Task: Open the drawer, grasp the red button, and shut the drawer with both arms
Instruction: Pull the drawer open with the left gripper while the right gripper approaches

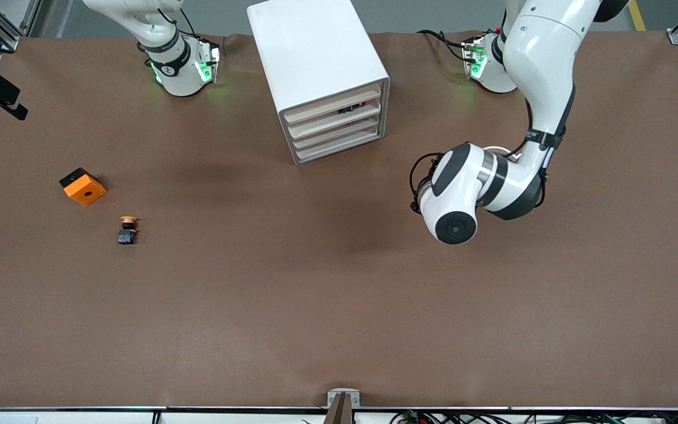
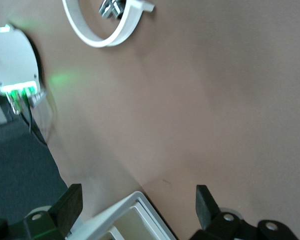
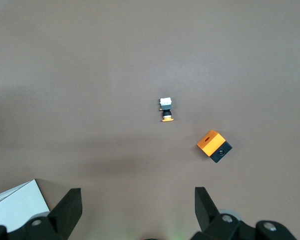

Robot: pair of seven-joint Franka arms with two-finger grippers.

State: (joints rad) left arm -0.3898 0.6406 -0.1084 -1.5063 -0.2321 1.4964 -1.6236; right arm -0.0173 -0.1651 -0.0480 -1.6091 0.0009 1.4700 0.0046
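The white drawer cabinet (image 1: pixel 321 70) stands at the table's middle, near the arms' bases, with its stacked drawers (image 1: pixel 339 126) pushed in. A small dark thing (image 1: pixel 351 109) shows in the top slot; it is the red-capped button. The left arm's wrist (image 1: pixel 457 200) hangs over the table beside the cabinet, toward the left arm's end, and hides its gripper in the front view. In the left wrist view the left gripper (image 2: pixel 137 195) is open and empty over a cabinet corner (image 2: pixel 132 215). The right gripper (image 3: pixel 137 192) is open and empty, high over the table.
A yellow-orange-capped button (image 1: pixel 128 229) lies toward the right arm's end, also in the right wrist view (image 3: pixel 166 110). An orange square box with a hole (image 1: pixel 83 186) sits beside it (image 3: pixel 214 146). A white ring (image 2: pixel 110 30) lies near the left arm's base (image 2: pixel 15 65).
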